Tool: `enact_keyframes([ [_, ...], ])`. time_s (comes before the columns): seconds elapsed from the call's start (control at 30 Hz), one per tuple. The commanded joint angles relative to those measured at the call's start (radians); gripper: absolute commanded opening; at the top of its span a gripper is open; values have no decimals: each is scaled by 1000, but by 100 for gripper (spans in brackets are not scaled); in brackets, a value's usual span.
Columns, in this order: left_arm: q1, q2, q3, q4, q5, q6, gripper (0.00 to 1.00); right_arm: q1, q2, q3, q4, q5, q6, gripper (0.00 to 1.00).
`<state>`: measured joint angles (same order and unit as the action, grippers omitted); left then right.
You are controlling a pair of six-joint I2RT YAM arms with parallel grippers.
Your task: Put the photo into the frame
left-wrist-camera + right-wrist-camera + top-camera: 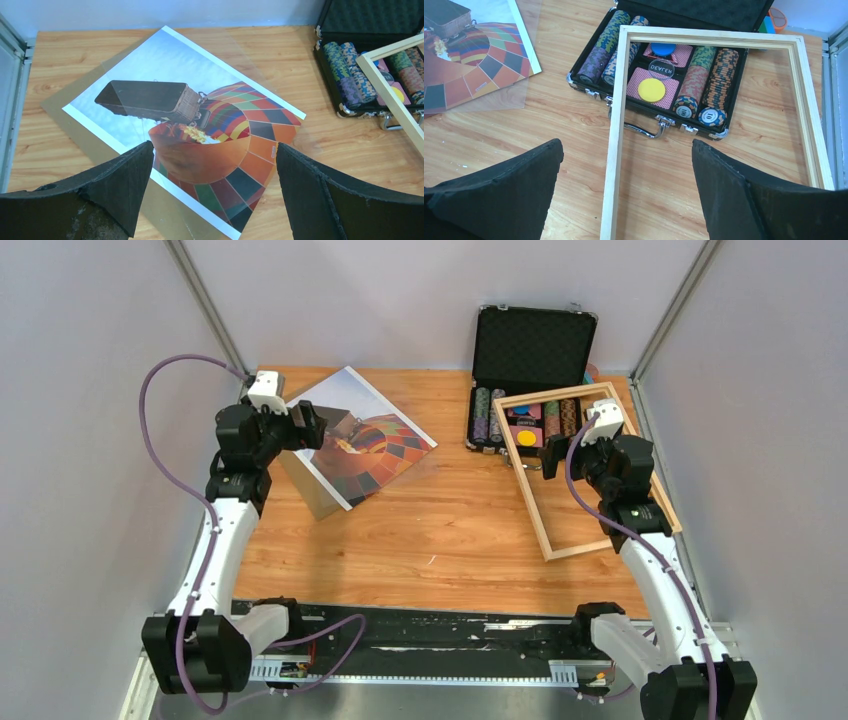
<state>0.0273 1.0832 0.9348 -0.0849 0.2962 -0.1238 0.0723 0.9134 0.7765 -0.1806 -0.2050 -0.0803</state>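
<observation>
The photo (375, 445), a hot-air balloon print, lies face up at the back left of the table on a brown backing board (312, 492). In the left wrist view the photo (165, 60) fills the middle. My left gripper (316, 427) hovers over its left part, and the left gripper (214, 147) is open and empty. The light-wood frame (527, 490) lies at the right, its far end resting on the chip case. My right gripper (551, 456) is above the frame's left rail (616, 160). The right gripper (626, 142) is open, holding nothing.
An open black chip case (532, 345) with stacked chips (606, 47) stands at the back right, under the frame's far rail. A clear sheet (521, 97) sticks out past the photo's edge. Grey walls and metal posts close in the table on three sides.
</observation>
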Motion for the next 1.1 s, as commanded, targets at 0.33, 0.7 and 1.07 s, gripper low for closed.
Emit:
enact_keyframes([
  [0.33, -5, -25, 5, 30, -34, 23, 100, -3, -21, 1, 55, -2, -16, 100],
  [0.7, -3, -5, 25, -3, -41, 9, 100, -4, -29, -5, 27, -87, -65, 100],
  [1.07, -4, -8, 37, -21, -34, 7, 100, -2, 161, 34, -115, -52, -137, 93],
])
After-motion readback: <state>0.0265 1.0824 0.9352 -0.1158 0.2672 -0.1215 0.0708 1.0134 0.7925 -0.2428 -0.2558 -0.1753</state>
